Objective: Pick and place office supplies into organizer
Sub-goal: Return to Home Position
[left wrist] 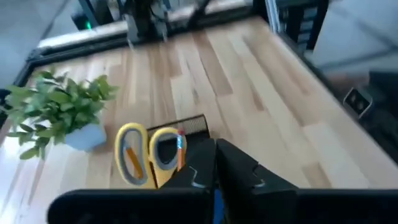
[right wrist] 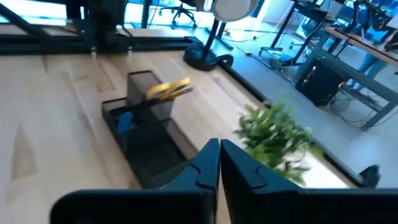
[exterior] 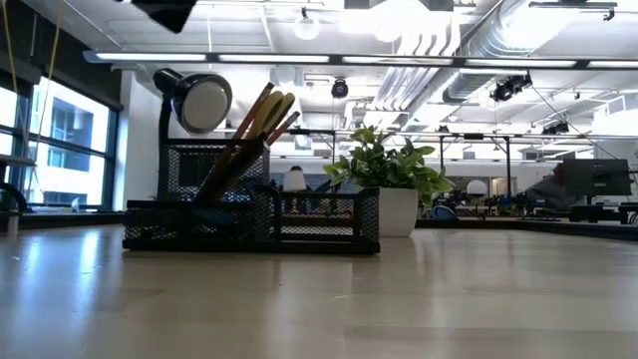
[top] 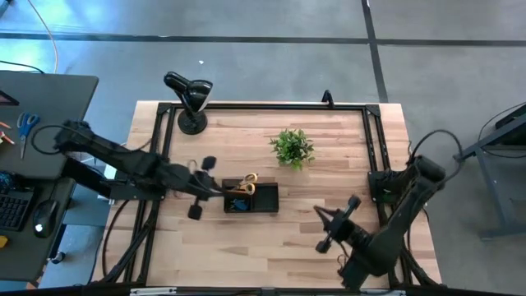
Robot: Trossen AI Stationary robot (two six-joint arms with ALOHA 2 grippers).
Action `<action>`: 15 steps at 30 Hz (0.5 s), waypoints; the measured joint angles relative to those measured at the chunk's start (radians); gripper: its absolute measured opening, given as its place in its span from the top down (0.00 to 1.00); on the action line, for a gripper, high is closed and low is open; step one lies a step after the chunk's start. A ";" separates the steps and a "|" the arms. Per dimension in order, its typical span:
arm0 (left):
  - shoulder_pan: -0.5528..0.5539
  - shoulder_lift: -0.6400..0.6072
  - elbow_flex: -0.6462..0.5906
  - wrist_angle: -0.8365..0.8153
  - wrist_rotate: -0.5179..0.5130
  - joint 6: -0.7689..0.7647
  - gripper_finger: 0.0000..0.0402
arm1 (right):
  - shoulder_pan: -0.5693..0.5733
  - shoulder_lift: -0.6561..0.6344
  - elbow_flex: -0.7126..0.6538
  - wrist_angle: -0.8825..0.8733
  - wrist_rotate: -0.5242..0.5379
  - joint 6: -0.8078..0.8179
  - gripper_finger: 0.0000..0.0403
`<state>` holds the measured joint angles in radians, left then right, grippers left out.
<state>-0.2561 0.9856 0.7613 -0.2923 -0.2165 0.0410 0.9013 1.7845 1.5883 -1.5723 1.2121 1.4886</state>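
The organizer [top: 261,200], a low black mesh tray, stands at the table's middle. In its tall left compartment yellow-handled scissors [top: 246,185] stand handles up, beside an orange pencil [left wrist: 180,148]. A small blue piece [right wrist: 124,121] lies in a low compartment. My left gripper [top: 220,191] hovers shut at the organizer's left end, above the scissors [left wrist: 140,158], with nothing between its fingers [left wrist: 233,168]. My right gripper [top: 319,212] is shut and bare, raised over the table to the organizer's right [right wrist: 146,134].
A small green potted plant [top: 292,148] stands behind the organizer. A black gooseneck lamp [top: 191,97] stands at the far left corner. A black frame [top: 374,140] runs round the table's edges. On a dark side desk at the left lie blue-handled scissors [top: 26,125].
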 joint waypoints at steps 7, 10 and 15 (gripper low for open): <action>0.043 -0.255 -0.183 0.089 0.008 -0.020 0.96 | -0.077 -0.124 0.000 0.050 -0.064 -0.233 0.99; 0.040 -0.337 -0.232 0.089 0.008 -0.023 0.99 | -0.122 -0.157 0.000 0.116 -0.145 -0.347 0.99; 0.040 -0.433 -0.290 0.089 0.017 -0.050 0.99 | -0.228 -0.159 0.000 0.449 -0.413 -0.751 1.00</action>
<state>-0.2161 0.5524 0.4709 -0.2031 -0.1994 -0.0088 0.6729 1.6255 1.5883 -1.1234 0.7988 0.7380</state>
